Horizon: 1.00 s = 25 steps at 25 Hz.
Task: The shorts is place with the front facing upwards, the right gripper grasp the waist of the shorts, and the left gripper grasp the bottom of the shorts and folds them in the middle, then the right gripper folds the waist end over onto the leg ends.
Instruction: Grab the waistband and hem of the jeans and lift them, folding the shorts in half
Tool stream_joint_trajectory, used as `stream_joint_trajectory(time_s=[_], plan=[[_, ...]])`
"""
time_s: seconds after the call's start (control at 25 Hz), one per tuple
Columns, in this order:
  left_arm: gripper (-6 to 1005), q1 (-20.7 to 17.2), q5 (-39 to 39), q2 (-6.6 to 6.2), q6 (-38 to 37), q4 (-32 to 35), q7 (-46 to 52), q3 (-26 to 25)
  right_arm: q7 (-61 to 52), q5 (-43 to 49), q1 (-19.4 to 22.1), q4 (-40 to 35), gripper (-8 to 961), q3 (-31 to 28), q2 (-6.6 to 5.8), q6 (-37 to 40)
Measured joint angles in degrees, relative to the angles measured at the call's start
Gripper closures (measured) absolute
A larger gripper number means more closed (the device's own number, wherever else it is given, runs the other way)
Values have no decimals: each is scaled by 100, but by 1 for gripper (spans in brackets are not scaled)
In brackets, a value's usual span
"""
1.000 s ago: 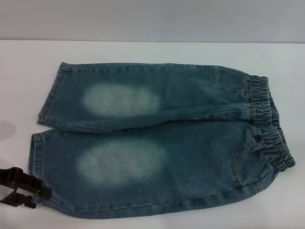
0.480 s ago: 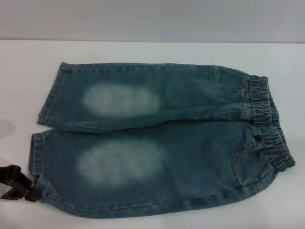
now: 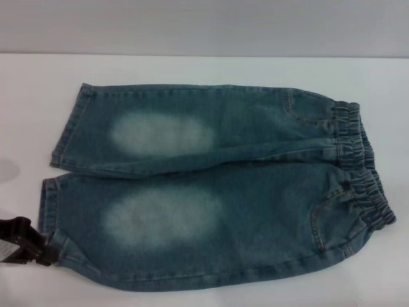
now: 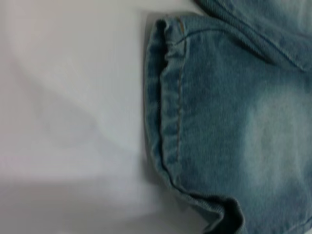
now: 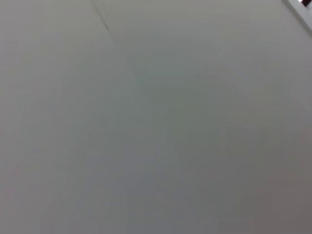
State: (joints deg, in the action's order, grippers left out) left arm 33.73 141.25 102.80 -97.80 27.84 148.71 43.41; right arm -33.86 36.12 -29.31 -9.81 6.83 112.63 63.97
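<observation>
Shorts (image 3: 211, 185) flat on white table (image 3: 192, 67), left gripper (image 3: 39, 251) pinching hem corner (image 4: 214, 214), claw nearly closed

We see a white table (image 3: 204, 67) filling most of the head view, its surface plain and smooth. Its far edge runs straight across the upper part of that view, and behind this edge stands a pale grey wall (image 3: 204, 25). Near the table's left edge a faint grey shadow (image 3: 7, 171) lies on the white top. In the left wrist view the same white surface (image 4: 68, 97) shows soft grey shading towards one side.
</observation>
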Motion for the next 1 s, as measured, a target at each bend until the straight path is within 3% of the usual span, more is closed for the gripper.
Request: stream_joint_trajectory(time_s=[0.32, 0.48, 0.64, 0.8, 0.84, 0.88, 1.0], plan=[[941, 53, -25, 152, 157, 114, -17, -20, -827, 52, 38, -380, 166, 893, -86, -277], [940, 55, -28, 217, 205, 152, -41, -429, -1719, 517, 128, -723, 166, 1443, -166, -353], [939, 70, -27, 234, 202, 142, -17, -1247, -3322, 1597, 248, -1185, 166, 1831, -365, -329], [938, 84, -27, 220, 218, 196, -32, -1318, -4802, 3088, 302, -1755, 165, 2071, -638, -11], [938, 90, -27, 211, 235, 210, -41, -1312, -5419, 3968, 286, -2038, 165, 2117, -763, 322], [938, 90, -27, 209, 254, 227, -44, -1311, -5419, 3968, 286, -2038, 165, 2117, -763, 322], [937, 91, -27, 213, 312, 260, -57, -1328, -6199, 5225, 166, -2424, 165, 2147, -911, 760]])
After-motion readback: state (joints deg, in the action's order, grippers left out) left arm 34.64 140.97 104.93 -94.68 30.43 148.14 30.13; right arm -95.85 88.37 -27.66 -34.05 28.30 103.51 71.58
